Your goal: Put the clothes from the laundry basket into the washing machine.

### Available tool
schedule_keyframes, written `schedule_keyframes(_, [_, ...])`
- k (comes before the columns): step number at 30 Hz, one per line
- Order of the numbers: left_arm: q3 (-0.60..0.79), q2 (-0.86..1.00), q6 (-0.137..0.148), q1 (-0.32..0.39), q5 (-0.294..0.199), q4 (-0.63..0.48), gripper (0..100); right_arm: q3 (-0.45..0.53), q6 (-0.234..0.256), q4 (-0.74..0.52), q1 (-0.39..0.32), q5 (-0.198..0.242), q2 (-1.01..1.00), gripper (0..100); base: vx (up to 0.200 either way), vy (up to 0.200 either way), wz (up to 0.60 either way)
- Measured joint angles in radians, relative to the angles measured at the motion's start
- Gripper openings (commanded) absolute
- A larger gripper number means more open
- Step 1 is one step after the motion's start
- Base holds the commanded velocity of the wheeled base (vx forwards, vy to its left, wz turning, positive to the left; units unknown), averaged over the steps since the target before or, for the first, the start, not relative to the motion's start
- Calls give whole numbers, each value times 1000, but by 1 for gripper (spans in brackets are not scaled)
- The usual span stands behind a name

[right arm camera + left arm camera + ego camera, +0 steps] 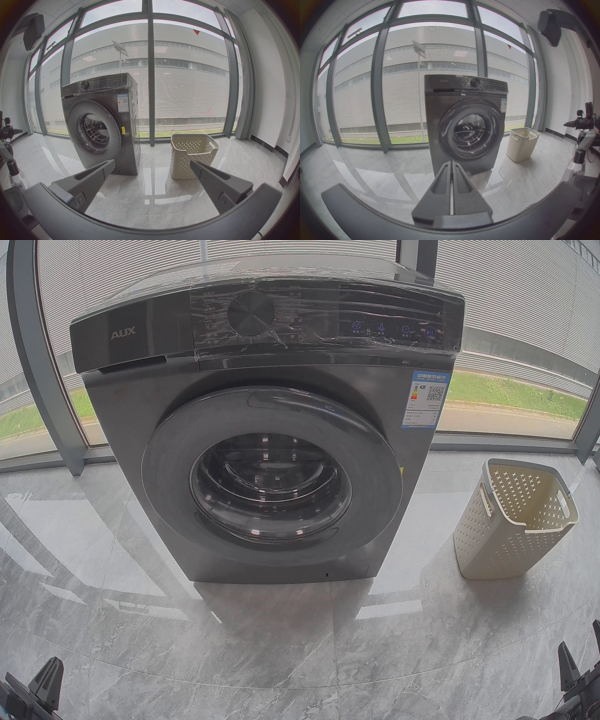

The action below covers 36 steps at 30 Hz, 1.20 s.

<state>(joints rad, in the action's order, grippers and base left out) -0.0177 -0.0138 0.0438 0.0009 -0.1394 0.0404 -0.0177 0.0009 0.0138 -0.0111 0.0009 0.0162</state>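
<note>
Washing machine (262,427) stands straight ahead on the glossy floor (187,640). Its round door (270,484) is shut and the drum behind the glass looks dark. I'd judge the door stiff, and I can't make out a handle on the rim.

Laundry basket (500,534) stands upright on the floor at the machine's right, near it but not touching. It's perforated cream plastic, probably light and easy to slide or tip.

I see no clothes, only bare inner walls, and the basket bottom is hidden. If any are in there, expect soft, limp, light fabric: pinch a bunched fold from above, not an edge.

My left claw (451,163) has its fingers pressed together and holds nothing. My right claw (151,165) is spread wide and empty. Both are well back from the machine and basket.
</note>
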Motion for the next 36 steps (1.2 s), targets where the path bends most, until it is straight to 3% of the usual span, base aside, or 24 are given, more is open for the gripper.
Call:
schedule_keyframes(3, [0,0,17,0,-30,0,0,0,0,0,0,0,0,100,0,0,0])
schedule_keyframes(7, [0,0,-25,0,-21,4,0,0,-1,0,0,0,0,100,0,0,0])
schedule_keyframes(11, [0,-1,-20,0,-10,4,0,0,0,0,0,-1,0,100,0,0,0])
schedule_keyframes(18, [0,-1,-49,-1,-8,-5,0,0,-1,0,0,0,0,100,143,0,0])
schedule_keyframes(24, [0,-1,-24,0,-6,4,0,0,-1,0,0,0,0,100,33,0,0])
schedule_keyframes(30, [0,-1,-73,0,-8,-1,0,0,-1,0,0,0,0,100,0,0,0])
schedule_keyframes(34, [-18,-5,-67,0,-29,4,0,0,-1,0,0,0,0,100,0,0,0])
schedule_keyframes(36, [-62,-22,-67,0,-69,11,0,0,-1,0,0,0,0,100,0,0,0])
